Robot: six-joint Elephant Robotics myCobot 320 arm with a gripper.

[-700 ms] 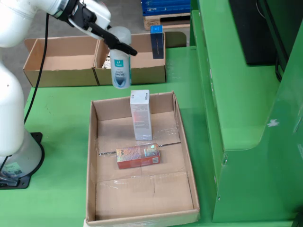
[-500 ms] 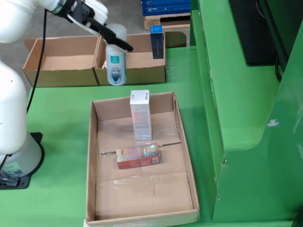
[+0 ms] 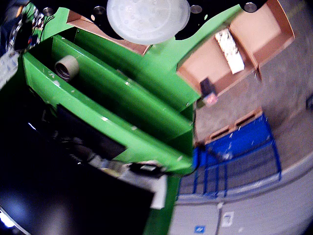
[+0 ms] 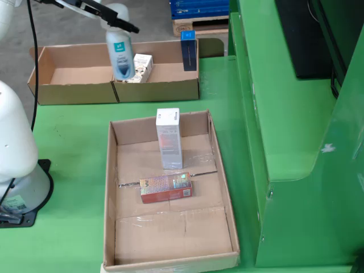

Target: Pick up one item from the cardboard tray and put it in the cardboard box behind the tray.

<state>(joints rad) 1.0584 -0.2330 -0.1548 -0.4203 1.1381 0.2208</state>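
Surface: a green table (image 4: pixel 74 148), painted and a little scuffed, seen in the fixed view.
Front: 1 shallow cardboard tray (image 4: pixel 111 187) sits flat on it, near the front edge.
Back: 1 long cardboard box (image 4: pixel 74 91) with 2 compartments rests on it behind the tray, apart from it.
Left: the robot's white base (image 4: pixel 20 165) stands on the table.
Right: a green shelf unit (image 4: pixel 284 142) rises just beside the tray.

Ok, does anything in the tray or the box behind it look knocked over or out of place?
Nothing looks spilled or damaged. In the tray, the white carton stands upright while the red carton lies flat on its side. A white bottle hangs at the arm's end over the back box, not yet set down.
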